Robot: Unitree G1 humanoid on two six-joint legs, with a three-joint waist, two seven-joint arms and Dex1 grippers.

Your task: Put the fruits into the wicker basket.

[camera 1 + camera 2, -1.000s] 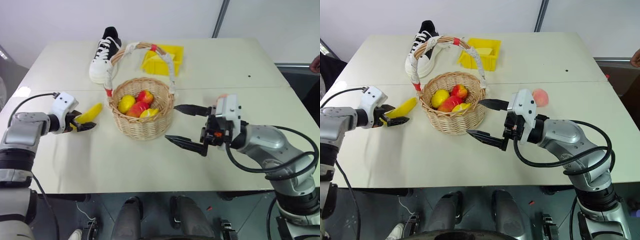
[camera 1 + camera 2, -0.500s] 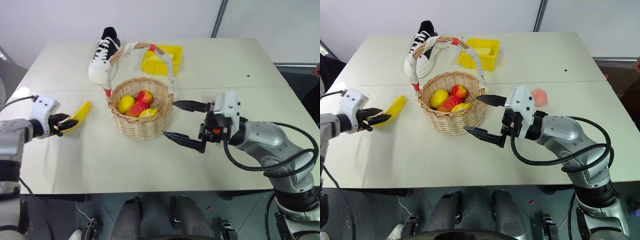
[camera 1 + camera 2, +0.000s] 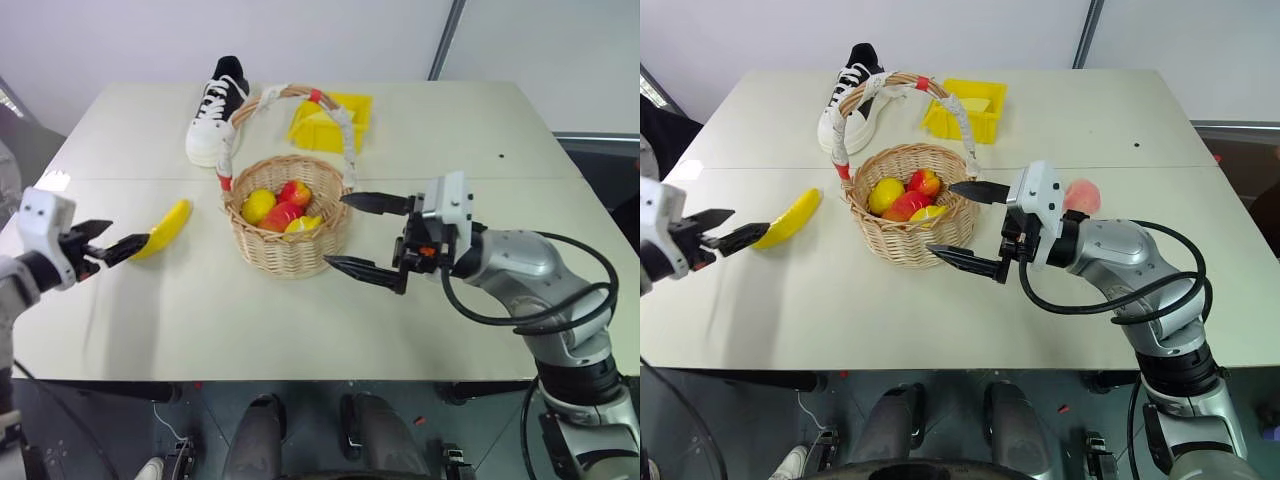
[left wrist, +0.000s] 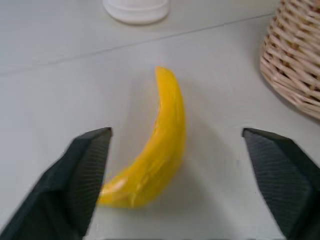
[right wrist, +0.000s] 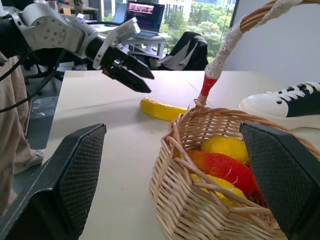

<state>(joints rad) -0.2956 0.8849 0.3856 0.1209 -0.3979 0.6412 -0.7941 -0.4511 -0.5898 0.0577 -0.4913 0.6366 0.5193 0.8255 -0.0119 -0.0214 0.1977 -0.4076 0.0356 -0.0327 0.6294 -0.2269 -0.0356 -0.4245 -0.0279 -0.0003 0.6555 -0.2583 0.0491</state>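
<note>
With your left tool [image 3: 110, 243] spread and empty near the bench's left edge, straddle the banana's [image 3: 166, 228] middle, then clench before lifting toward the basket [image 3: 290, 250].

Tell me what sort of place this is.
Probably an office or lab: a plain white table beside a bare white wall, plus an open laptop and black office chair by large windows.

Banana [image 3: 164, 229]: long, curved, yellow, flat on tabletop just left of wicker basket [image 3: 290, 250], apart from it. Peach [image 3: 1081, 194]: small, round, pink-orange, on tabletop right of basket, partly hidden. Basket: round tan weave, upright, arched white/red handle, w/ yellow and red fruit inside.
</note>
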